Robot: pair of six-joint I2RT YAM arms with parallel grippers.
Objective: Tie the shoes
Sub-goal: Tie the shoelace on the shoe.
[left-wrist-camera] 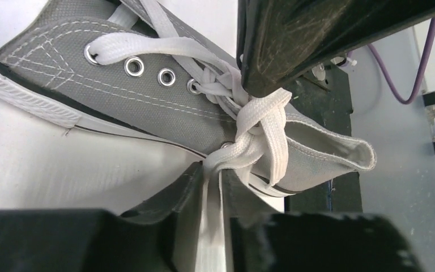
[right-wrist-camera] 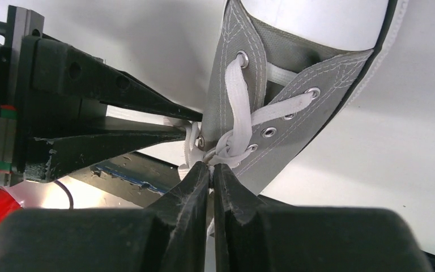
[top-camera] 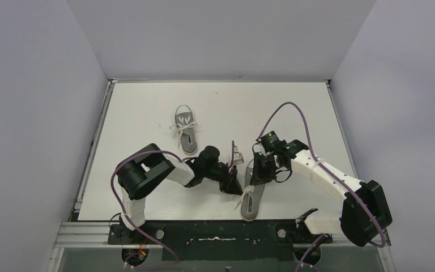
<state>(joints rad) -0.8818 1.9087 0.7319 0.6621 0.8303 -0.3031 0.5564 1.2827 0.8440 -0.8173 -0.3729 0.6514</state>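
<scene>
Where the left gripper [left-wrist-camera: 212, 173] and right gripper [right-wrist-camera: 211, 169] meet, the near grey sneaker [top-camera: 251, 199] lies near centre.
Left jaws clamp a strand of its white laces [left-wrist-camera: 263, 122]; right jaws, almost shut, pinch them at the knot [right-wrist-camera: 226, 148]; the other sneaker [top-camera: 185, 131] sits far left.

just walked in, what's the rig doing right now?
Both arms are working on the near shoe on the table. The left gripper has its jaws shut on the lace just below the knot. The right gripper pinches the lace at the knot from the other side. No bow on this shoe yet. The far shoe sits untouched and looks to have a bow already.
</scene>
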